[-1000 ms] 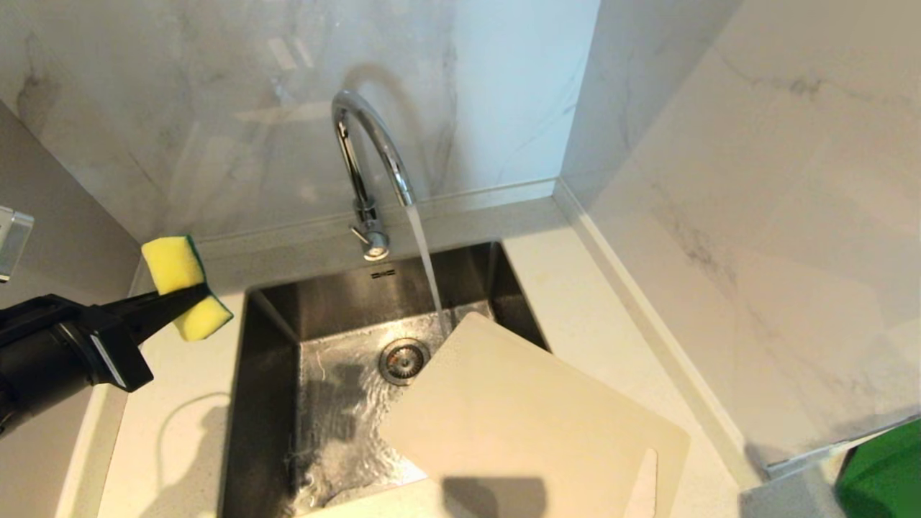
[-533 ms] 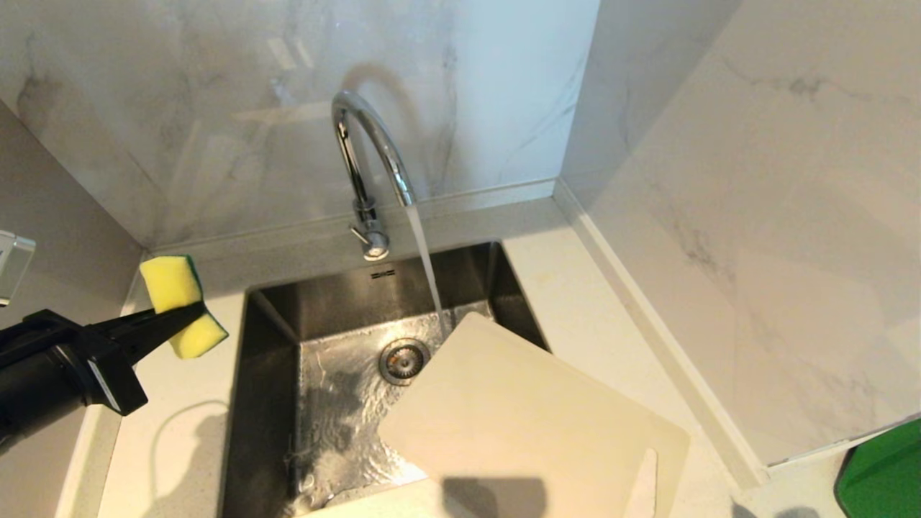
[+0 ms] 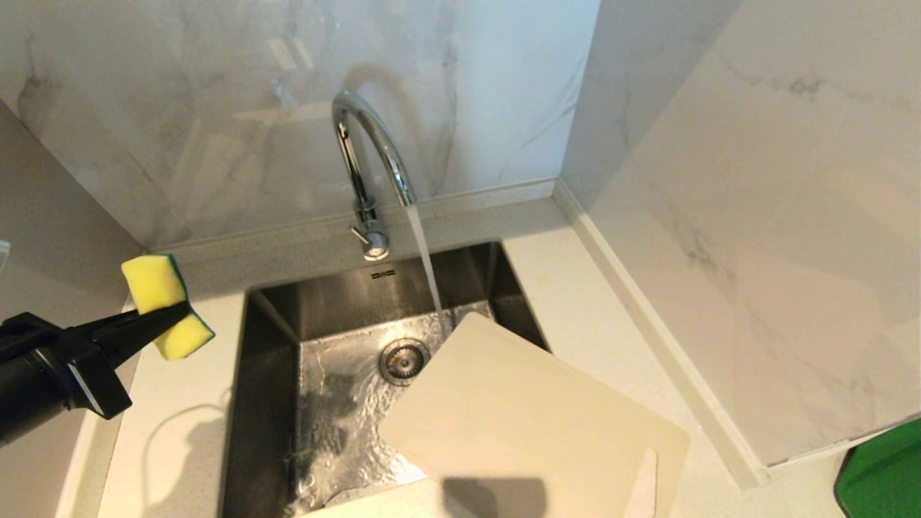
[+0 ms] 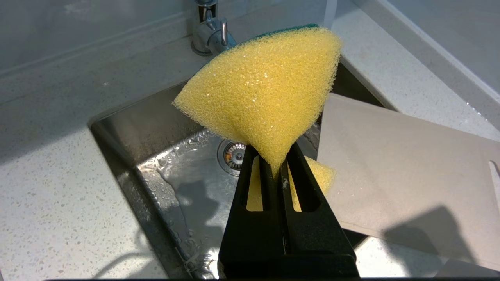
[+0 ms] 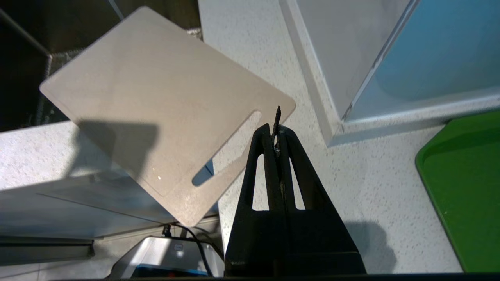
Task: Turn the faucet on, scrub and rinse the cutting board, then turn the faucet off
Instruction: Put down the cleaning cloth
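The chrome faucet (image 3: 370, 158) runs, and its stream (image 3: 426, 266) lands in the sink by the far corner of the cutting board (image 3: 532, 417). The cream board lies tilted across the sink's front right corner, slot handle toward the counter. My left gripper (image 3: 180, 314) hovers over the counter left of the sink, shut on a yellow sponge with a green back (image 3: 160, 302). From the left wrist the pinched sponge (image 4: 265, 89) hides part of the faucet base (image 4: 209, 31) and board (image 4: 402, 164). My right gripper (image 5: 275, 130) is shut and holds nothing, above the counter beside the board's handle end (image 5: 156, 105).
The steel sink (image 3: 273, 403) is wet, with its drain (image 3: 401, 360) uncovered. Marble walls close in behind and on the right. A green tray (image 3: 881, 467) lies at the right edge of the counter, also in the right wrist view as the green tray (image 5: 465, 175).
My left gripper has drifted left and slightly down with the sponge. A grey shadow at the counter's lower right has gone. Board and running water are unchanged.
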Available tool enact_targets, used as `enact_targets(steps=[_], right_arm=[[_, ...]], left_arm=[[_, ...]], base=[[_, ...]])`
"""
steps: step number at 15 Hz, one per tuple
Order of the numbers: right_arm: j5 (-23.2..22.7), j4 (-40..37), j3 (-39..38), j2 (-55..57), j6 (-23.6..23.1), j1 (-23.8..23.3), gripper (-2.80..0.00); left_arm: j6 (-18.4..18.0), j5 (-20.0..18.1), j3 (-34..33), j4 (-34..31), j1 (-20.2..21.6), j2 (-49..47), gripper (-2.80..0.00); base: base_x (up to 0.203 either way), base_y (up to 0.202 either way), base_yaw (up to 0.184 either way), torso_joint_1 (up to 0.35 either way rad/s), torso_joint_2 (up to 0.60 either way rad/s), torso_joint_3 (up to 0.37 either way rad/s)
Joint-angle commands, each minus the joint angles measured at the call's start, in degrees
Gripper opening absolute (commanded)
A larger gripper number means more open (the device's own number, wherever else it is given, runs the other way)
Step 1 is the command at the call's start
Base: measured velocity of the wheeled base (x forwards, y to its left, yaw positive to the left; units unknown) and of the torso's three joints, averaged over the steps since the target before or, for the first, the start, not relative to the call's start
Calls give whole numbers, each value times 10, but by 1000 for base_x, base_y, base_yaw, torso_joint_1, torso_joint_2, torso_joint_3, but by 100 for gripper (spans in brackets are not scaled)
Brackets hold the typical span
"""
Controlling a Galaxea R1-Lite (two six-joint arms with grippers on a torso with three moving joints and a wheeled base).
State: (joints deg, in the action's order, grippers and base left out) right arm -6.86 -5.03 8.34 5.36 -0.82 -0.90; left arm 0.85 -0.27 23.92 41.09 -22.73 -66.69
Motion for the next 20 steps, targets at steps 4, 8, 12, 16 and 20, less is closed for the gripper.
enact_targets(steps=[4,8,12,16,20], right_arm=[[27,5,-48,-54,15,1,-280],[85,8,-65,-54,38,1,-280],[85,8,-65,-54,37,1,-280],[85,8,-65,-54,37,1,-280],[85,8,-65,-54,37,1,-280]], left_arm=[[2,1,-3,2,6,10,-280],[2,-1,-4,1,6,13,-280],[0,-3,-10,0,5,21,-280],[2,-2,-16,-9,5,4,-280],[-7,0,-9,-12,5,-50,-280]], base=[[0,0,0,0,0,0],[0,0,0,0,0,0],[0,0,0,0,0,0],[0,0,0,0,0,0],[0,0,0,0,0,0]])
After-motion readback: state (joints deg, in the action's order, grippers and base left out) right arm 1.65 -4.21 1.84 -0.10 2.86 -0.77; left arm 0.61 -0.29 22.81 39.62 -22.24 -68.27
